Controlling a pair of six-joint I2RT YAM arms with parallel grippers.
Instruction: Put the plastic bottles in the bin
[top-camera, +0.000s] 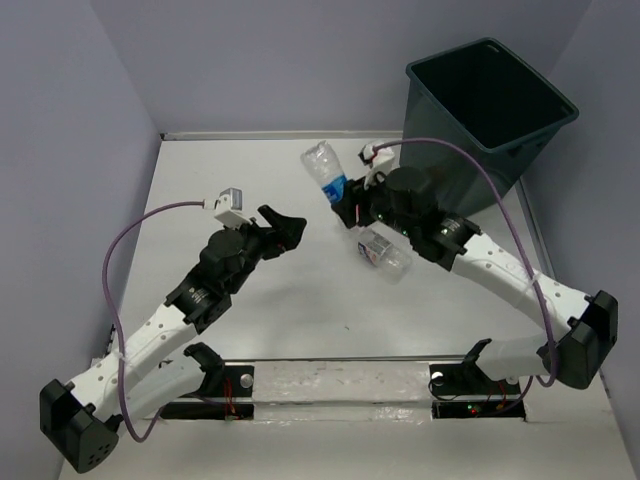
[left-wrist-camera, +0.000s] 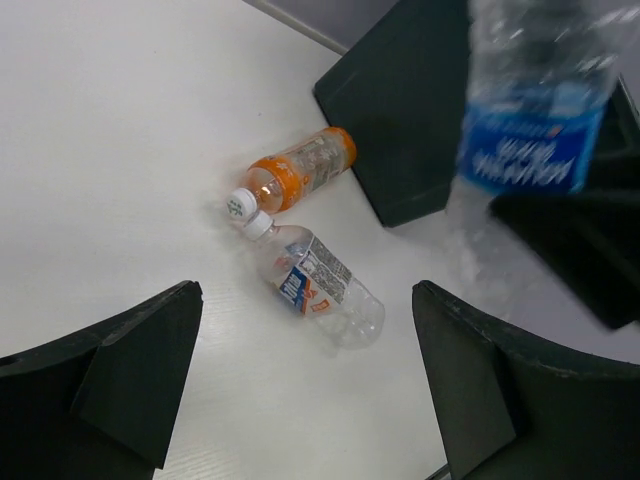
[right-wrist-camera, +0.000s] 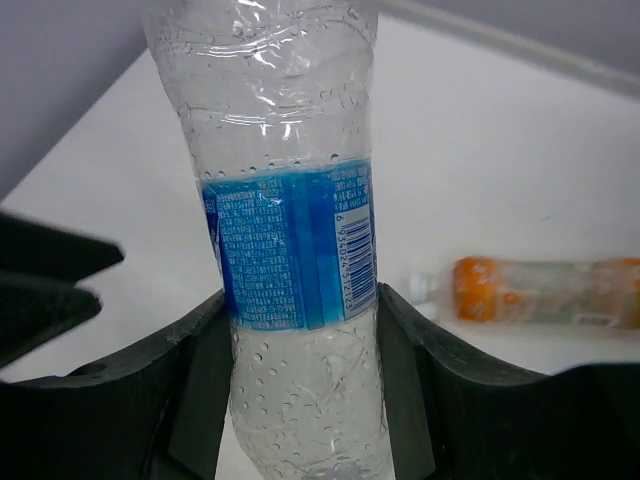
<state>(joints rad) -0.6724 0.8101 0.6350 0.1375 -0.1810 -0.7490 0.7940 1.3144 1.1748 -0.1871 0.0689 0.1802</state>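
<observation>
My right gripper is shut on a clear plastic bottle with a blue label and holds it above the table, left of the bin. In the right wrist view the bottle stands between the fingers. A second clear bottle with a blue and orange label lies on the table under the right arm; it also shows in the left wrist view. An orange-labelled bottle lies beside it, near the bin's base. My left gripper is open and empty.
The dark teal-grey bin stands at the far right corner, open side up. Grey walls close the table on the left, back and right. The right arm's cable loops over the table beside the bin.
</observation>
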